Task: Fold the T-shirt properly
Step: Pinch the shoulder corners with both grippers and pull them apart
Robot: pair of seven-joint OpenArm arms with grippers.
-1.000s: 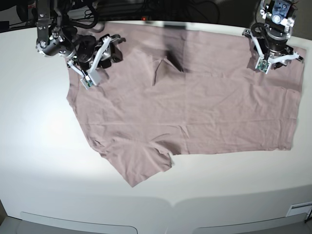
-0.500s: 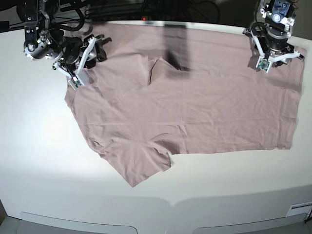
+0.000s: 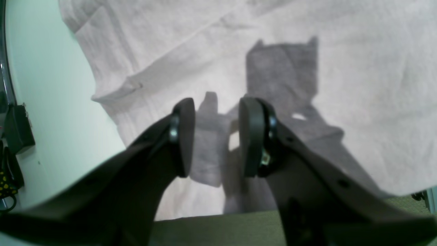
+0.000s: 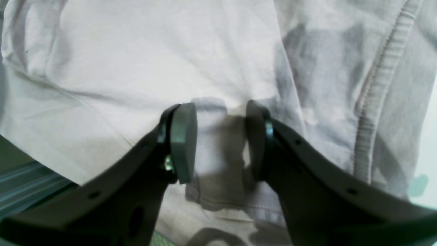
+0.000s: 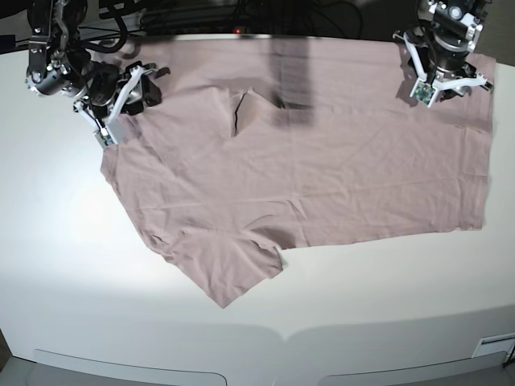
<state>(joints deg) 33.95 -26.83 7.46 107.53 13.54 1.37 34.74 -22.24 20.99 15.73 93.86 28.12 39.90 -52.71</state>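
The pink-mauve T-shirt lies spread and wrinkled on the white table, with one sleeve pointing toward the front edge. A small fold stands up near the neck. My right gripper is at the shirt's far left corner. In the right wrist view its jaws stand part open over the cloth near a stitched hem. My left gripper is at the far right corner. In the left wrist view it is part open above the cloth.
Dark cables and equipment run along the table's far edge. A dark shadow band falls across the shirt's top middle. A small white label sits at the front right. Bare table lies left of and in front of the shirt.
The left gripper has moved toward the far edge, the right one leftward. The shirt's top edge and left corner have been dragged along with them.
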